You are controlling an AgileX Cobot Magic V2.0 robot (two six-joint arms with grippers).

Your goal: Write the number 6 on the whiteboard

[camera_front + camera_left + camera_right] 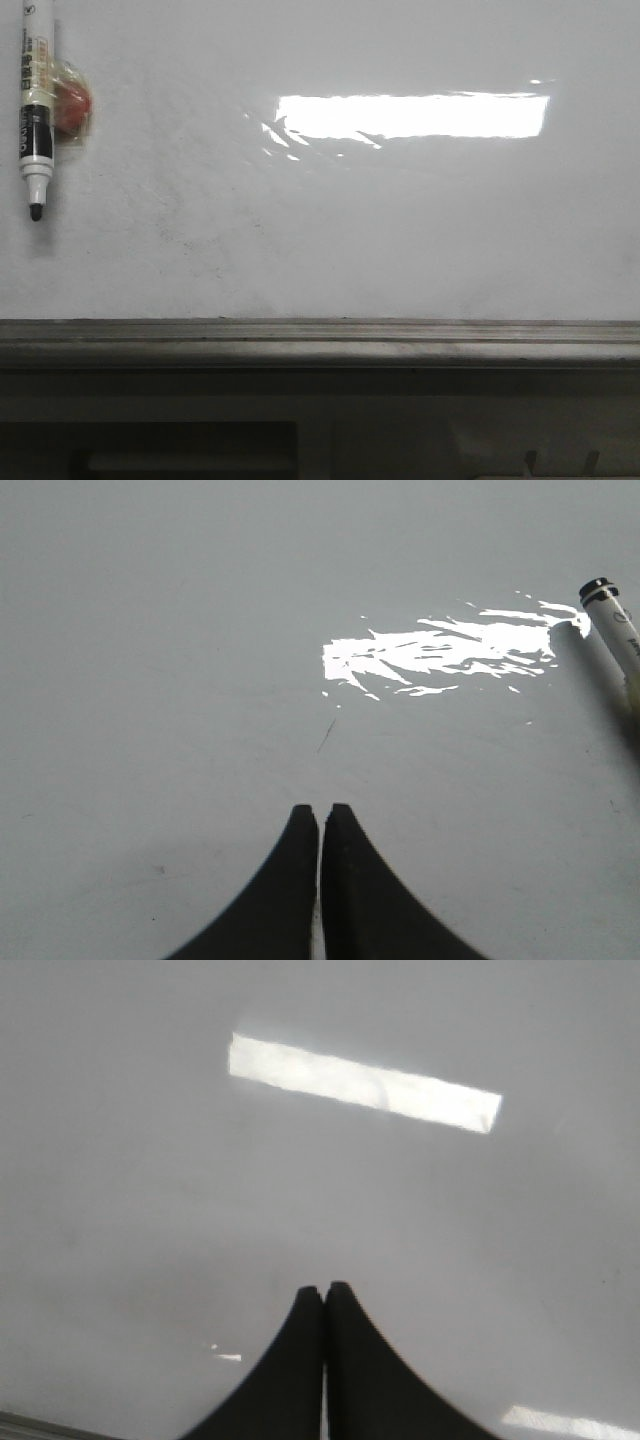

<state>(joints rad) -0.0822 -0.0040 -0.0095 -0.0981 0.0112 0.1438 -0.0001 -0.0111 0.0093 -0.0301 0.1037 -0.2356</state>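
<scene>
The whiteboard (400,230) fills the front view, glossy white with faint grey smudges. No number 6 shows on it in any view. A white marker (35,110) with a black tip pointing down hangs at the board's upper left, beside a red magnet (72,105). The marker's end also shows in the left wrist view (612,620). My left gripper (321,810) is shut and empty, facing the bare board (200,680). My right gripper (324,1287) is shut and empty, also facing the board (150,1210). Neither gripper shows in the front view.
A grey metal ledge (320,340) runs along the board's lower edge, with dark furniture below it. A bright rectangular glare patch (410,115) lies on the board's upper middle. A short thin dark mark (327,735) sits on the board ahead of the left gripper.
</scene>
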